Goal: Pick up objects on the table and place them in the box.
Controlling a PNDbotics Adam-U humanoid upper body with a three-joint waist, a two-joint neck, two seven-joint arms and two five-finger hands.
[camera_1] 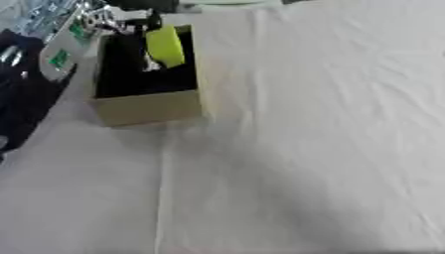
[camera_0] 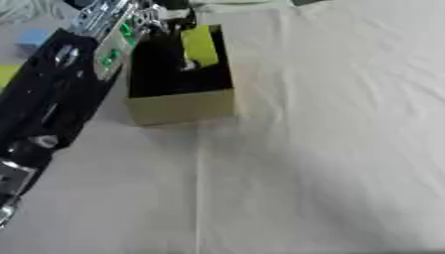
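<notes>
White-clothed tabletop (camera_0: 330, 149); cardboard box (camera_0: 183, 105) at far left. Our left hand (camera_1: 143, 15) holds a yellow object (camera_0: 199, 45) over it, finger state unclear. Placing step; we judge release comes next.

Open cardboard box (camera_0: 183, 106) at far left of the table, tan walls, dark inside, sitting upright and turned slightly askew. Yellow-green object (camera_0: 199, 45) over the far right part of the opening, tilted, possibly a flat packet; blurred, so exact shape unclear, and whether resting inside or held above, hard to tell.
</notes>
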